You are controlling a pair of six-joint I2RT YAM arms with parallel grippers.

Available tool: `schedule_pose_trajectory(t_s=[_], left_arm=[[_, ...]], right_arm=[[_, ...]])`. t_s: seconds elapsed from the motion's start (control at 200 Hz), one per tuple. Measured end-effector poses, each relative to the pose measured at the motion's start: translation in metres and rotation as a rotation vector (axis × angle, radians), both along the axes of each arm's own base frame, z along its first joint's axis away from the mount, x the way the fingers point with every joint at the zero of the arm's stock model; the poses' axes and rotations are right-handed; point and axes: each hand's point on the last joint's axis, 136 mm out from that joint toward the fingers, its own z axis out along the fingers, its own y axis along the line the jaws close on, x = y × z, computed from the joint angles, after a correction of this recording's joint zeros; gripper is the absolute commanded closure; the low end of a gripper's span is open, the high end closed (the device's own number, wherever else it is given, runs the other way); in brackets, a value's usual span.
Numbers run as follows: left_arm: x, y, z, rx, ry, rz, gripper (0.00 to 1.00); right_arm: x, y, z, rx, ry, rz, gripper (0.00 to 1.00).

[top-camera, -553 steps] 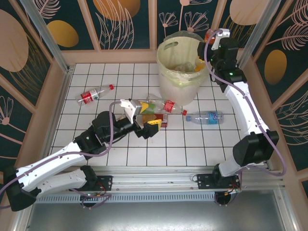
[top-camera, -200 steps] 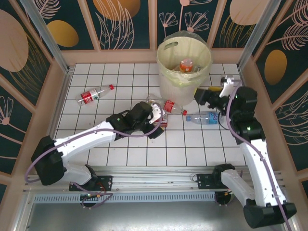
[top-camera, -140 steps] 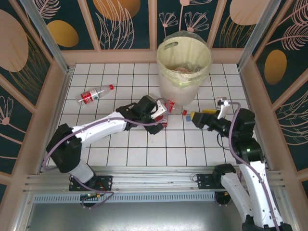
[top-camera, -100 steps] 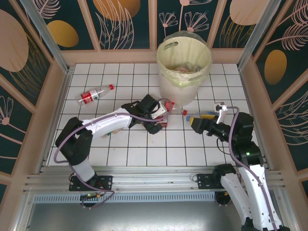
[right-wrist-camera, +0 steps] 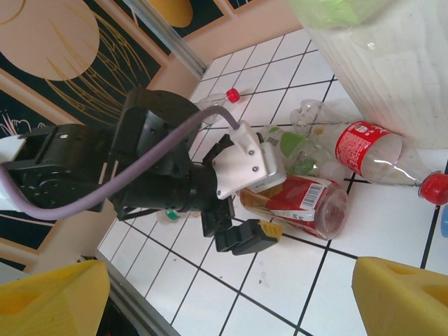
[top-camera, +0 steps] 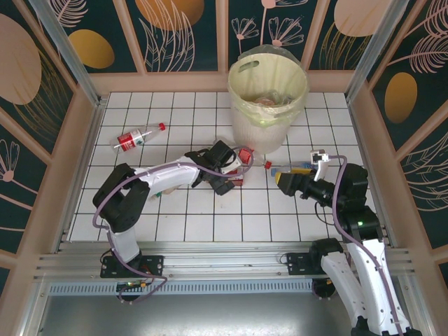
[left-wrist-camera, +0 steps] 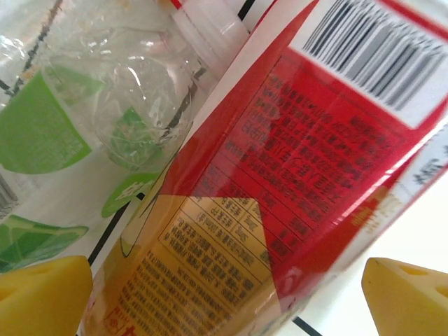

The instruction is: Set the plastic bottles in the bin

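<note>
Bottle with red label [left-wrist-camera: 301,161] lies inside the wide-open left pincer [left-wrist-camera: 224,297], seven o'clock from the bin [top-camera: 241,119]; right pincer [right-wrist-camera: 227,297] gapes empty at its three o'clock.

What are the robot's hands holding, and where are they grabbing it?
Nothing yet. The left gripper is open around the red-labelled bottle, not squeezing it; the right gripper is open and empty.
</note>
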Motion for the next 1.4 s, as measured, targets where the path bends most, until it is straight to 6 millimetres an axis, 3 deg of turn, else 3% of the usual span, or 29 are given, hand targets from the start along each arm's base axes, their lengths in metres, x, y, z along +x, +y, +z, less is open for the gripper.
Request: schedule_pose_trajectory(t_s=[0.225,0.52,0.726,0.831,0.926,1.206,1.401], left_arm=[[-0.009,0.000,-0.015,0.012,0.068,-0.006,0.04],[-0.031,-0.006,-0.022,-0.060,0.195,0.032,0.21],[-0.046,0.001,-0.026,-0.097,0.245,0.078,0.42],[-0.051,-0.002,-0.014,-0.162,0.248,0.101,0.48],[-0.054,-0.009,0.003,-0.255,0.240,0.114,0.46],[-0.059,-0.039,0.079,-0.643,0.183,0.111,0.45],[-0.081,-0.054,0.094,-0.800,0.219,0.106,0.45]], right_arm=[[0.000,0.001,-0.003,0.009,0.013,0.002,0.10],[0.001,0.002,-0.018,0.024,0.062,0.000,0.10],[0.002,0.003,-0.015,0.042,0.061,0.003,0.10],[0.004,0.004,-0.020,0.059,0.076,0.000,0.11],[0.006,0.005,-0.026,0.082,0.101,-0.003,0.11],[0.016,0.017,-0.038,0.165,0.170,0.030,0.03],[0.017,0.041,-0.032,0.185,0.161,0.108,0.01]])
